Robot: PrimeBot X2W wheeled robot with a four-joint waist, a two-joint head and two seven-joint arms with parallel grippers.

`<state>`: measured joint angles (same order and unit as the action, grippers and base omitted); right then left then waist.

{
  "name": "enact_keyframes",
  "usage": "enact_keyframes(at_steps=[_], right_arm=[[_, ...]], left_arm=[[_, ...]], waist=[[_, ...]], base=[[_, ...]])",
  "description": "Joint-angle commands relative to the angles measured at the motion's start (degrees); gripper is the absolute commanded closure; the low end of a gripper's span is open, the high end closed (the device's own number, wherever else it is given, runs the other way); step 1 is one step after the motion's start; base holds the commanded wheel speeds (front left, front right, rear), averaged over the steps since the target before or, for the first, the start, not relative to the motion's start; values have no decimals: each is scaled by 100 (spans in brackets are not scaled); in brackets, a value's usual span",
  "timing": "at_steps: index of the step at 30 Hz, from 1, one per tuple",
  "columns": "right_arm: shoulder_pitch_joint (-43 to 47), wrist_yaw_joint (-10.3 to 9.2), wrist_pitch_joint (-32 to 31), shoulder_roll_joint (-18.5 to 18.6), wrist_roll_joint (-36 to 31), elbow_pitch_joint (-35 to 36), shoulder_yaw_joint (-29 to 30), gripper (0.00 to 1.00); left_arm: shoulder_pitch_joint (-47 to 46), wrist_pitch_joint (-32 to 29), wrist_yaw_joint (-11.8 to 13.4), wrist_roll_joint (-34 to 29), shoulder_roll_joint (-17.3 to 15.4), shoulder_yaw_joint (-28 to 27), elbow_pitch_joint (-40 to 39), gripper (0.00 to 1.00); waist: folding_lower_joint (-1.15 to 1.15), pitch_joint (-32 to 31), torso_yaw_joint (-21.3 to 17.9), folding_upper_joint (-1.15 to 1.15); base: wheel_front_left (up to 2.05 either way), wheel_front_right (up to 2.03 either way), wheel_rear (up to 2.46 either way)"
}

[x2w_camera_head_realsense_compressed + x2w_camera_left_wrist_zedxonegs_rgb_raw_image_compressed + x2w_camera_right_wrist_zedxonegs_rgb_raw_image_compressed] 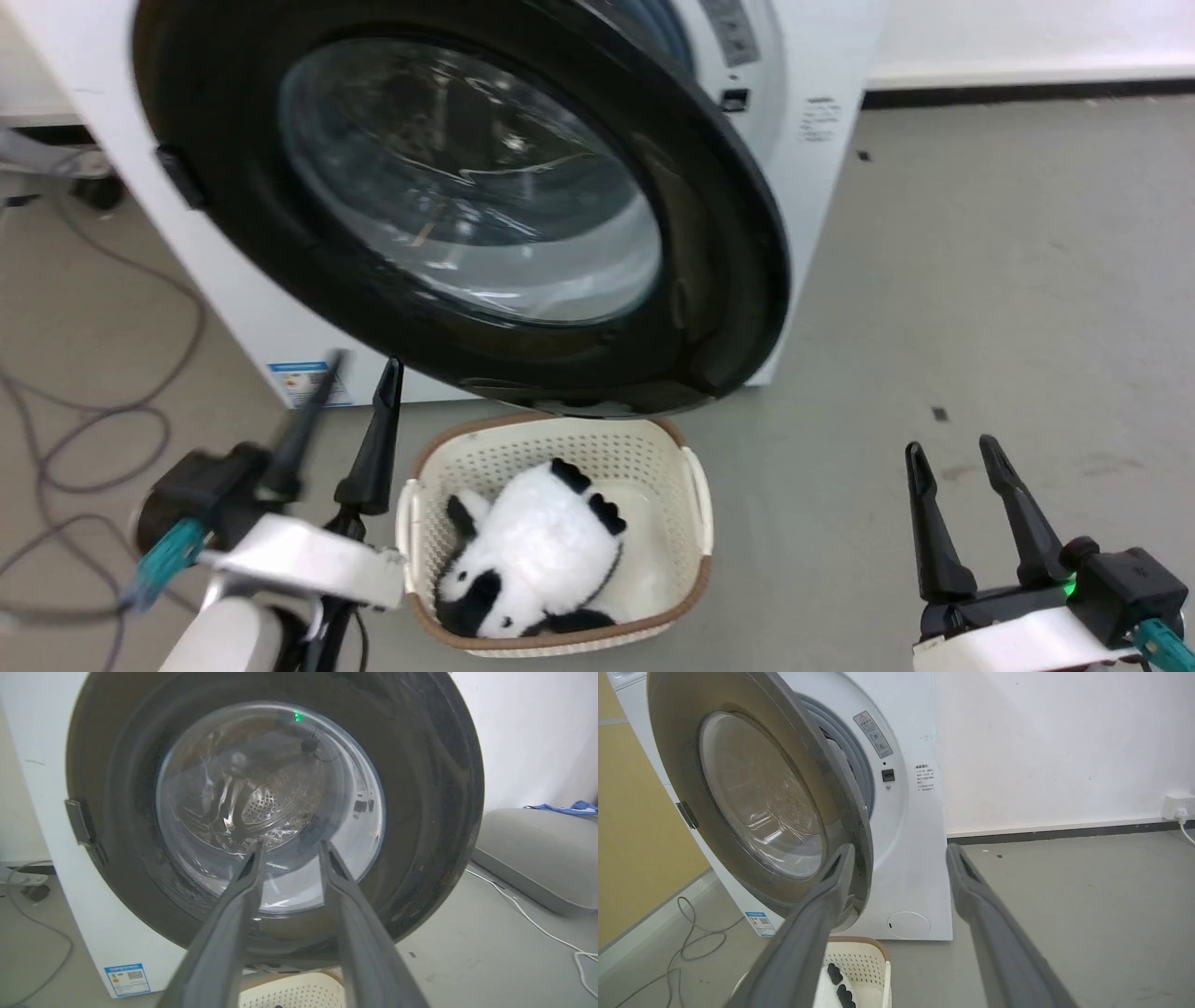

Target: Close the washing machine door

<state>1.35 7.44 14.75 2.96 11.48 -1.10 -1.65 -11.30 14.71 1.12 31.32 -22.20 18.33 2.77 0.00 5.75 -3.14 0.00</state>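
The washing machine door (728, 280), a black disc with a clear glass bowl (467, 177), stands ajar over the front of the white washing machine (812, 140), hinged on its left side. A gap on its right side shows the grey gasket (859, 765). My left gripper (364, 364) is open, its fingers pointing at the door's (420, 788) lower part from just in front; whether it touches I cannot tell. The fingertips frame the glass in the left wrist view, around my left gripper (290, 844). My right gripper (950, 446) is open and holds nothing, low on the right, away from the door (682, 742).
A cream perforated basket (695, 495) holding a plush panda (541, 551) sits on the floor under the door's lower edge, between my arms. Cables (93, 411) lie on the floor to the left. A grey cushion (537, 854) lies to the machine's right.
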Motion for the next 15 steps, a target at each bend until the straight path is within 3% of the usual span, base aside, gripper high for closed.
enact_keyframes(at_steps=[1,5,11,15], right_arm=[[68,5,25,-8,-45,25,-3,0],[110,5,25,-8,-84,14,-69,0],[131,5,25,16,-163,0,-251,0],[109,5,25,91,-146,-6,-328,0]], left_arm=[[188,26,64,-179,94,-146,-138,0],[805,28,48,-773,460,-701,-484,0],[1384,28,-161,-1527,812,-794,-399,0],[1518,29,-288,-1700,1086,-888,-400,0]], waist=[[0,-88,131,0],[0,-180,290,0],[0,-277,461,0],[0,-295,580,0]], base=[[0,0,0],[0,0,0],[0,0,0],[0,0,0]])
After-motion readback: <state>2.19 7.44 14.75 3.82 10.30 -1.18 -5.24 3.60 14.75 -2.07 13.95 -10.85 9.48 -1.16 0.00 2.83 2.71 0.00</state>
